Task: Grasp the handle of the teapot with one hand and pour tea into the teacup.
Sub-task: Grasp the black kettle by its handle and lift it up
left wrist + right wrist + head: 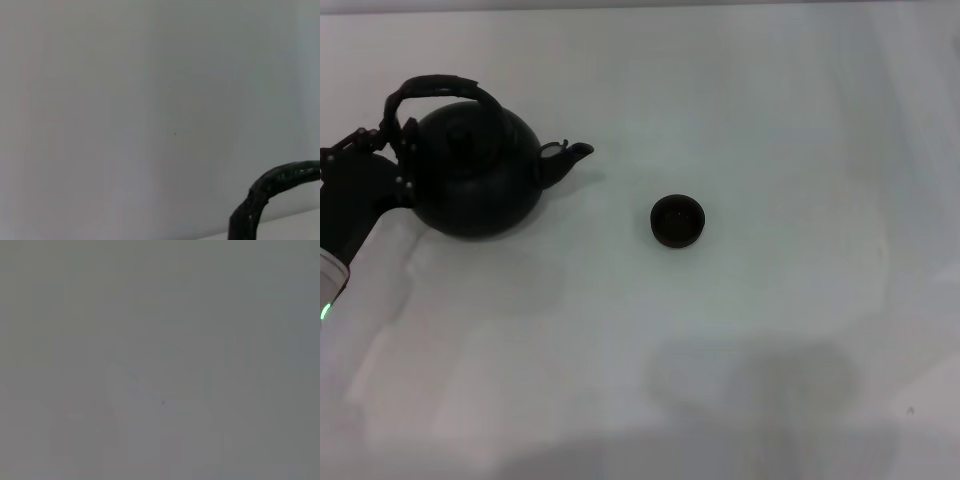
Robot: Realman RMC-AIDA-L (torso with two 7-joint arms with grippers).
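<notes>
At the far left of the head view, left claw (392, 135) pressed up against the rear foot of the handle (440, 88), dark linkage and arm trailing down to the left edge with a green light low on the sleeve. Impossible to tell whether closed on the hoop or merely alongside it: black on black, fingers not separable. In the left wrist view, only a bent stretch of the handle (272, 192) at the lower right corner against pale blank surface, no fingers showing.

Just right of the claw, in the upper left of the frame, teapot (475, 170) sitting upright on the white counter (770, 330), lid in place, spout (570, 153) aimed rightward. Looks settled on the counter rather than lifted, though shadow alone gives little proof.

Well apart to the right, near frame centre, teacup (677, 221) standing open-mouthed and alone, roughly in line with the spout.

Right claw nowhere in the head view; right wrist view a featureless grey.

Judged step: securing the handle, pour not yet begun. Next move calls for a firm closure on the hoop, a level lift, a carry rightward until spout hangs over the cup, then a slow tilt — small target, so little room for swing.
</notes>
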